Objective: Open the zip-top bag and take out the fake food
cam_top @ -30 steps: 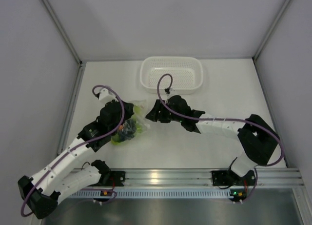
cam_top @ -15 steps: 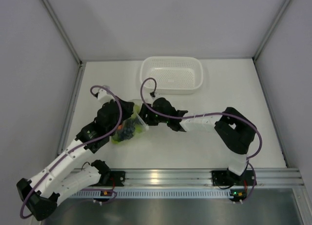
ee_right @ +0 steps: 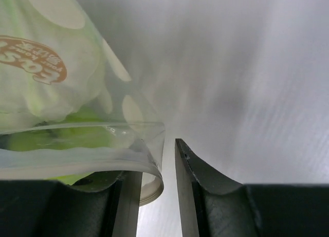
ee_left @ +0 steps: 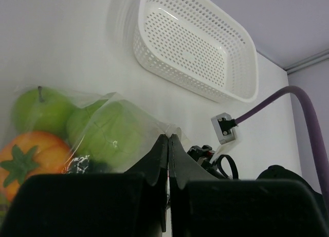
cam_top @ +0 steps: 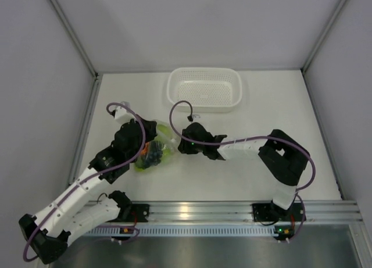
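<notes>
Gripper states first: the left gripper looks pressed together on my wrist feed, its two dark fingertips pinching a peak of film at the edge of the small clear crinkly plastic zip-top bag printed with white dots. The right gripper is narrowly spread; the curled end of the bag's pale zip strip sits in the gap, touching one finger and apart from the other. From overhead I see the bag lying on the white table left of centre, between the two grippers. The fake food is inside it: a round green plastic apple, a larger green plastic fruit, an orange-red plastic tomato with a green star-shaped leaf, and a dark plastic grape bunch that I can only partly make out. The white perforated plastic basket sits well apart, farther back.
</notes>
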Controlling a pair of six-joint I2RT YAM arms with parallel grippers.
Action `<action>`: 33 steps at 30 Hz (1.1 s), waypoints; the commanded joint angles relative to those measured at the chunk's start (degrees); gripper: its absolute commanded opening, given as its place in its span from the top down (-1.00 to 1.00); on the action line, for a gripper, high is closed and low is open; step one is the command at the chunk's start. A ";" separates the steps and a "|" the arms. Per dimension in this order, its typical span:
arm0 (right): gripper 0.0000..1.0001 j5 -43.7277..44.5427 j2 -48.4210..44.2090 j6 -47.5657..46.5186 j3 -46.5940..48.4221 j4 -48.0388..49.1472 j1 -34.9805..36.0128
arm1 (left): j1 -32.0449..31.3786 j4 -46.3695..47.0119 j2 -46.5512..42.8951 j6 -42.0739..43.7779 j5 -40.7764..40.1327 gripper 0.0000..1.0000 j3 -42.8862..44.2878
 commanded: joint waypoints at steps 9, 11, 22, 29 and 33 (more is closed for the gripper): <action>0.26 10.57 -12.47 -8.51 -6.00 -8.10 -2.78 | 0.02 4.62 2.07 3.82 3.38 1.00 2.31; 0.22 8.19 -14.50 -10.96 -5.57 -8.35 -2.60 | 0.02 4.62 3.65 4.26 5.32 1.00 3.63; 0.04 0.01 -26.20 -16.69 0.76 -12.05 -1.54 | -0.06 4.88 6.64 2.68 13.23 1.00 7.24; 0.03 -5.37 -22.17 -16.78 1.99 -2.47 -1.54 | -0.33 4.79 6.03 1.10 13.50 1.00 7.15; 0.03 -6.06 -18.31 -14.14 2.52 3.93 -1.54 | -0.41 5.84 5.77 0.40 15.34 1.00 7.41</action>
